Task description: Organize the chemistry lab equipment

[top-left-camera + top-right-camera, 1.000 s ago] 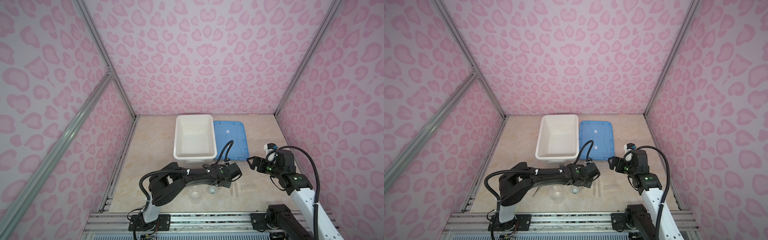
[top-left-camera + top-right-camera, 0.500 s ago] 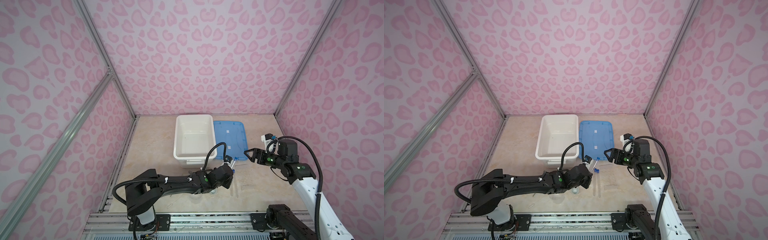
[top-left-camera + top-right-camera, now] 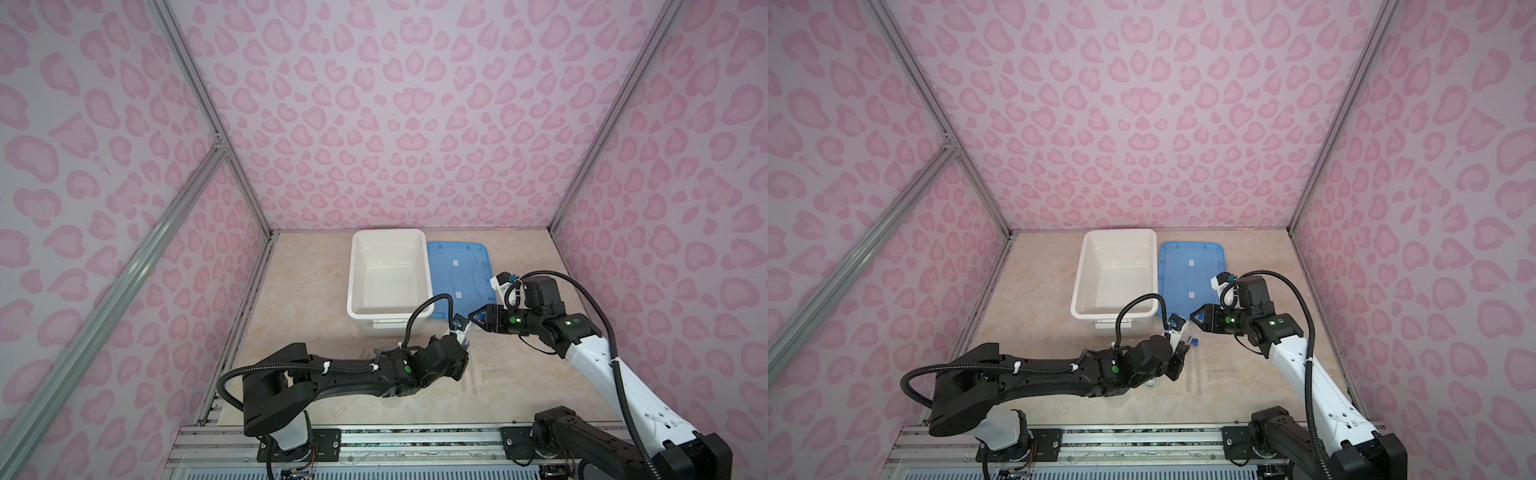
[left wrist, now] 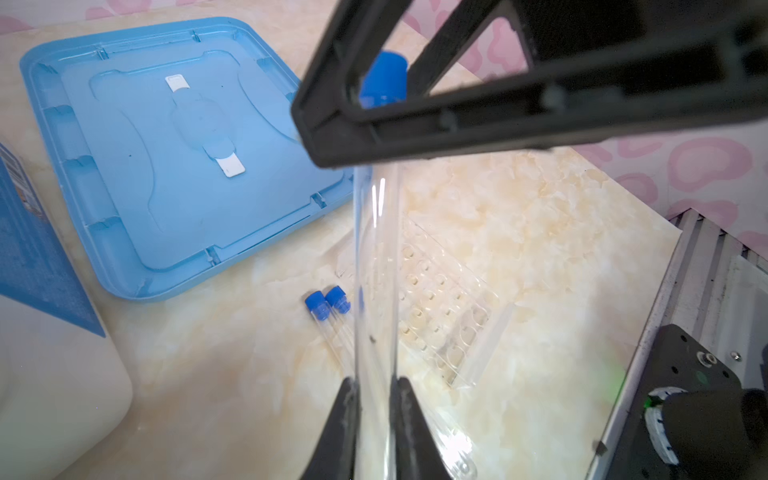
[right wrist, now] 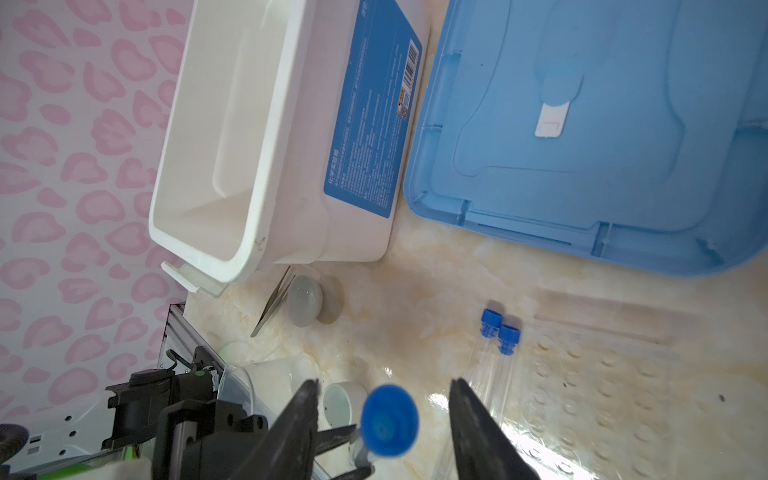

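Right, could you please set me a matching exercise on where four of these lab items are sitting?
Things:
1. lone capped tube
2. pair of loose tubes
3. tweezers
4. blue lid

Places:
A. flat on the table beside the white bin
B. next to a small round dish
C. clamped in the left gripper, its cap inside the open right gripper
D. lying side by side on the table, untouched

Pairs: 1-C, 2-D, 3-B, 4-A.
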`<state>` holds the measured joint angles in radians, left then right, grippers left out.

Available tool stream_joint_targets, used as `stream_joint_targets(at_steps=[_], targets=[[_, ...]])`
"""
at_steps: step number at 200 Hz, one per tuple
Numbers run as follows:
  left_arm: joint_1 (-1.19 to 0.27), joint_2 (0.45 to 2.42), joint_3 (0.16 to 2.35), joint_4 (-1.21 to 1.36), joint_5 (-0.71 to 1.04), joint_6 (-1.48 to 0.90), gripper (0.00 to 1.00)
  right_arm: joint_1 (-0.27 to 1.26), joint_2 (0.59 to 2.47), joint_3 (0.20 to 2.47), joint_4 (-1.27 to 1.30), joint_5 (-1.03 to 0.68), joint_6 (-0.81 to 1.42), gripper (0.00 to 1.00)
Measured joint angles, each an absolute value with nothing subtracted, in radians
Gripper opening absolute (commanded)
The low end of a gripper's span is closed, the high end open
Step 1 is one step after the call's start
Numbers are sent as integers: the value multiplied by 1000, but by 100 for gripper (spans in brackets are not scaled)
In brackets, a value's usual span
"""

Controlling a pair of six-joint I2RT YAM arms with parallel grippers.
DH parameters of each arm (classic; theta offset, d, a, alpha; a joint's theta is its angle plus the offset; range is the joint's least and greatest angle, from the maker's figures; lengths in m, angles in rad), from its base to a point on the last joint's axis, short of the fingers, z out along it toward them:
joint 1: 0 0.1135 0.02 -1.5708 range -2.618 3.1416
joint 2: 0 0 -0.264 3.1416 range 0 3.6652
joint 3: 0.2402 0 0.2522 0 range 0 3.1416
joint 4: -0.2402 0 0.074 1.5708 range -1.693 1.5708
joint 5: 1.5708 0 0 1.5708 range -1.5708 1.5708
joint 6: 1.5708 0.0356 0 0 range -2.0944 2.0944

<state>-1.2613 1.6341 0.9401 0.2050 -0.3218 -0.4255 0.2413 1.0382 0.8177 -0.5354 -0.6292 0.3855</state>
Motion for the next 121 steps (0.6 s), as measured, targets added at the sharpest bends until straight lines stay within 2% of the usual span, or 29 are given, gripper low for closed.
stream_joint_targets(at_steps=[37,97,109,121], targets=[[-1266,1634,941,205,-334,-418,10,242,1027,802,-522,-634,400,29],[-1267,1641,951,204,-345,-419,11,242,1028,798,-505,-656,418,17],[-1267,1642,953,199,-347,-419,17,242,1029,798,-503,-657,419,16],[-1267,1645,957,195,-348,-419,30,242,1029,798,-503,-657,421,16]])
